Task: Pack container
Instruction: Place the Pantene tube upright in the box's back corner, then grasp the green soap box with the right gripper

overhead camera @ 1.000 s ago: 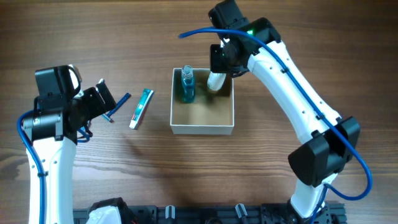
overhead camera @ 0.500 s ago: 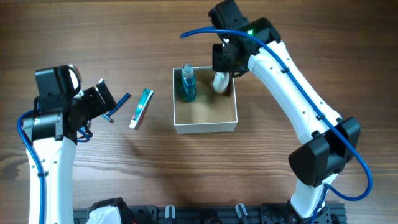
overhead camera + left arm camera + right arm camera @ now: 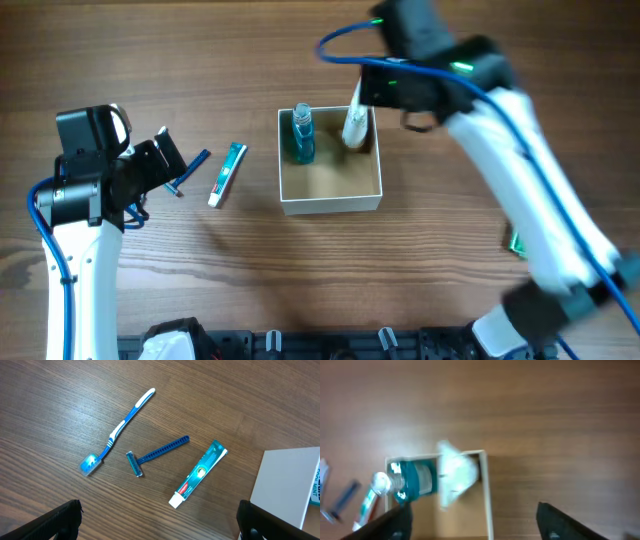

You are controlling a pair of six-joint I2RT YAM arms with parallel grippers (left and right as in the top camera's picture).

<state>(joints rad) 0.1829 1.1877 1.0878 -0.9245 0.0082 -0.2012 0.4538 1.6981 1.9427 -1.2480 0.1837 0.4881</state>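
The container (image 3: 330,205) is a white-walled box with a tan inside, at mid-table. A blue bottle (image 3: 301,138) stands in its back left corner, and a white tube (image 3: 355,122) leans in the back right corner. My right gripper (image 3: 372,92) is blurred above the far rim, open and holding nothing. In the right wrist view the tube (image 3: 454,474), the bottle (image 3: 412,480) and the container's rim (image 3: 487,495) lie below the open right gripper (image 3: 475,527). My left gripper (image 3: 165,160) hangs open over the table left of the container.
Left of the container lie a toothpaste tube (image 3: 199,474), a blue razor (image 3: 157,452) and a blue-and-white toothbrush (image 3: 120,430), below the left gripper (image 3: 160,530). The container's white wall (image 3: 282,485) is at that view's right edge. A small green thing (image 3: 515,243) shows beside the right arm.
The right gripper has opened and let go of the white tube, which now leans in the container. The right arm is swinging up and away. The container slid slightly right. The left arm is still.
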